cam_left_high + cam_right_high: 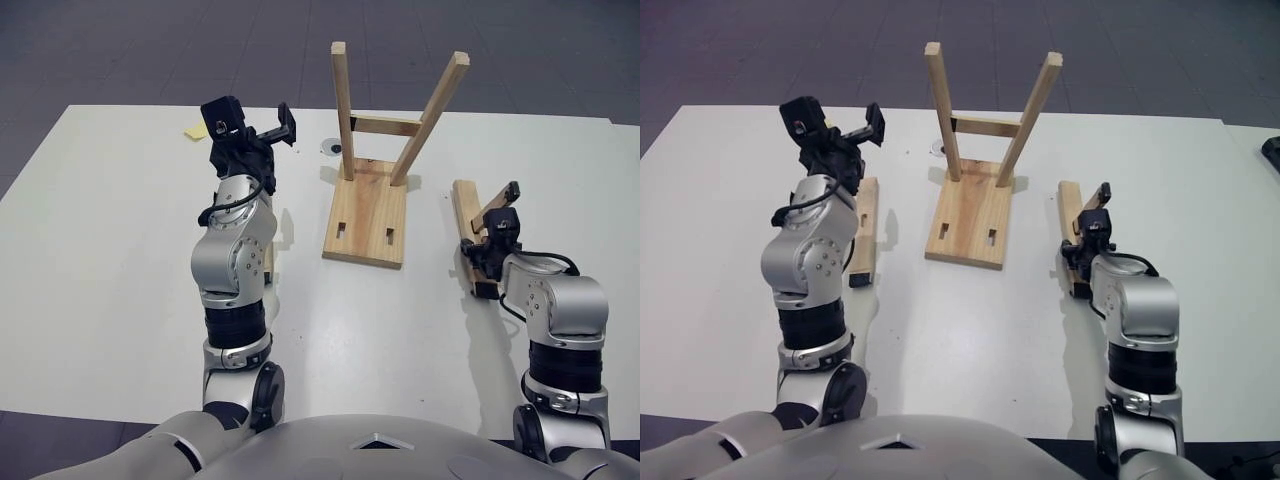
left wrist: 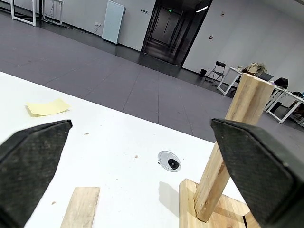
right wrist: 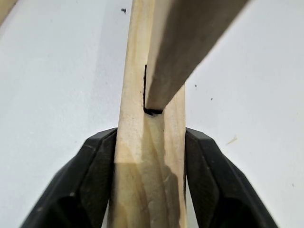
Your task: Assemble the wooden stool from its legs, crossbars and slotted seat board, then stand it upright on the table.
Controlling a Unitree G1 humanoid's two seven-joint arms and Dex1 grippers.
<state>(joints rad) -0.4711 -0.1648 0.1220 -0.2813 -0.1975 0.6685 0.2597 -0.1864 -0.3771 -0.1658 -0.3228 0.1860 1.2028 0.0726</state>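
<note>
**Stool half built.** In the head view the board (image 1: 365, 225) lies flat mid-desk (image 1: 100, 250). Two upright legs (image 1: 343, 110) and their crossbar (image 1: 385, 125) stand in its far slots, and the two near slots are bare. Your right jaws sit low on the right leg (image 1: 463, 200), which lies on the desk just right of the board. Your left jaws hang raised above the left leg (image 1: 865, 235), which lies just left of the board.

From the left wrist, the pads (image 2: 33, 156) are spread wide with nothing between them. The left leg's end shows below, apart from them.

From the right wrist, the jaws pinch the right leg from both sides, just short of the notch where a second crossbar (image 3: 180, 42) enters it.

The step in hand looks to be the second leg set. You will likely need to lift the right leg without letting it twist, then stand it in a near slot. The left jaws would have to come down and close on the left leg.
</note>
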